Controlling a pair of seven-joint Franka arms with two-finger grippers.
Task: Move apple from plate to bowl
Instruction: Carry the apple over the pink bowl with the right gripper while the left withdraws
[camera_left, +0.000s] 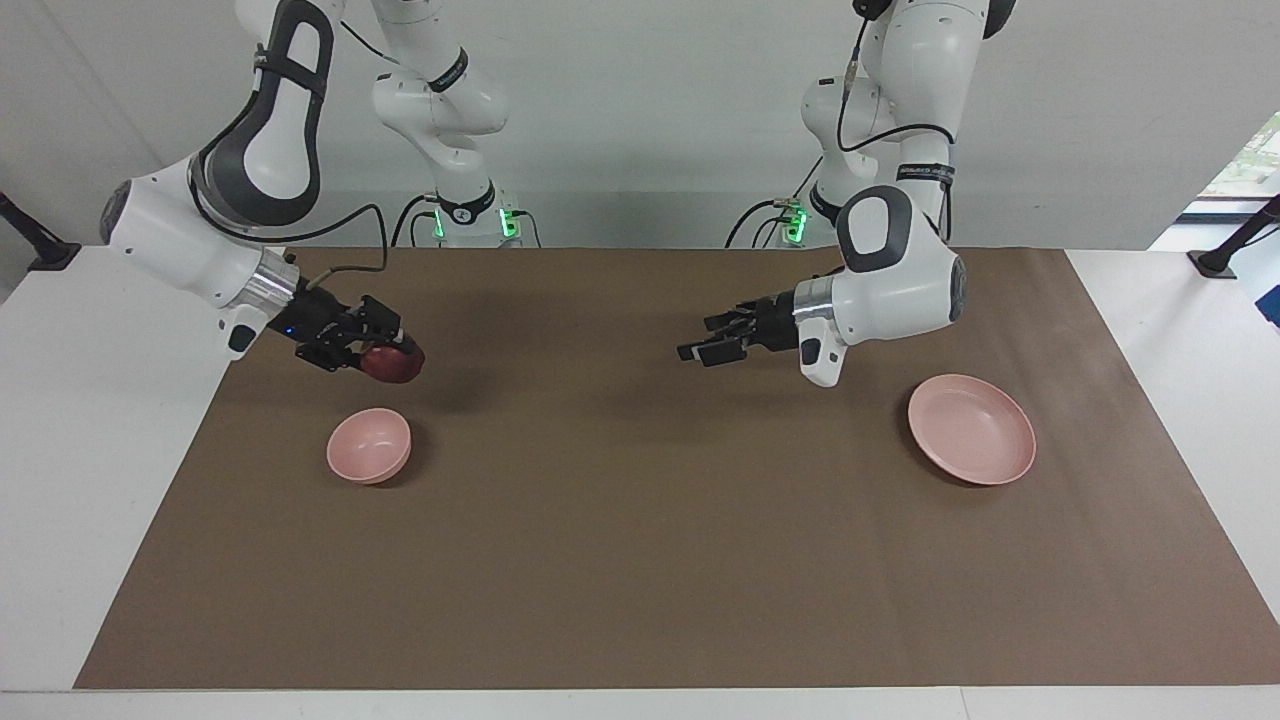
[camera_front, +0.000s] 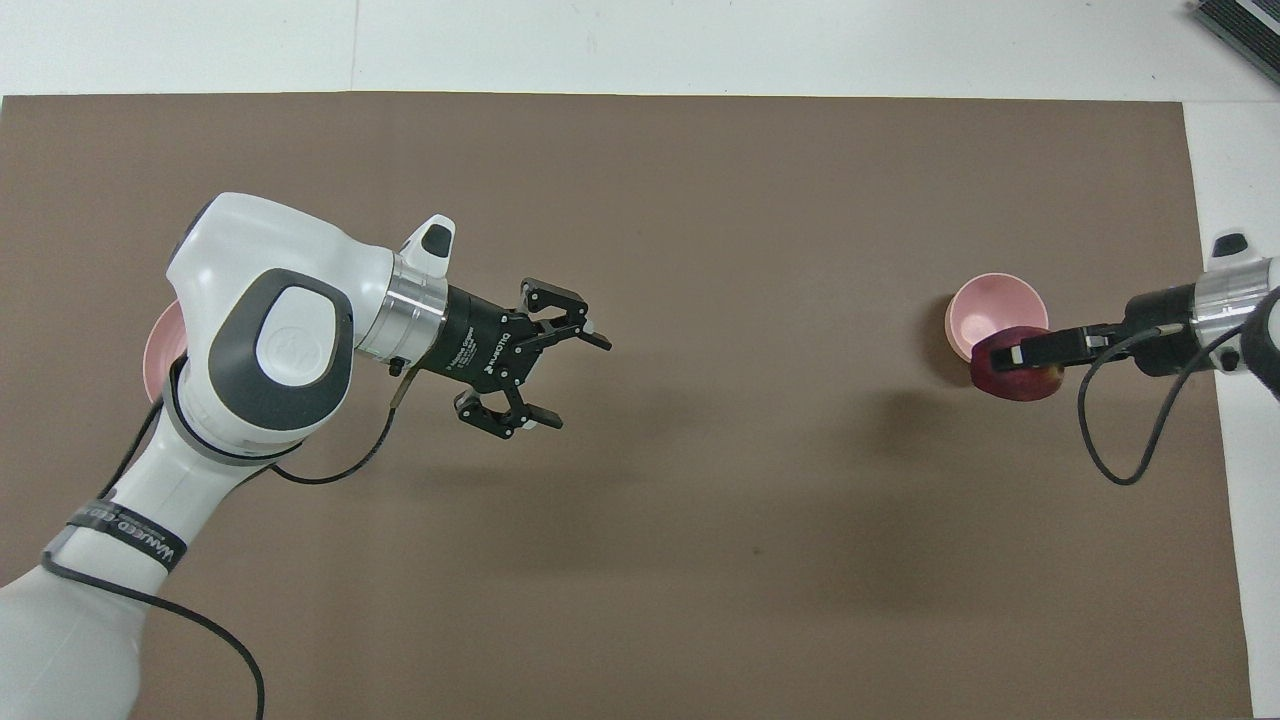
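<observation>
right jaws pinch the apple (camera_left: 392, 364) above the bowl (camera_left: 369, 446); left jaws spread over the mat (camera_left: 640, 520).

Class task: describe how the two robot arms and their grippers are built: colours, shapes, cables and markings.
Both arms have glossy white rounded shells with dark grey joint panels and silver wrist rings. The black two-finger left gripper bears white lettering; the right gripper is black too. Loose black cables loop beside each wrist, and a lettered black band wraps the left forearm.
</observation>
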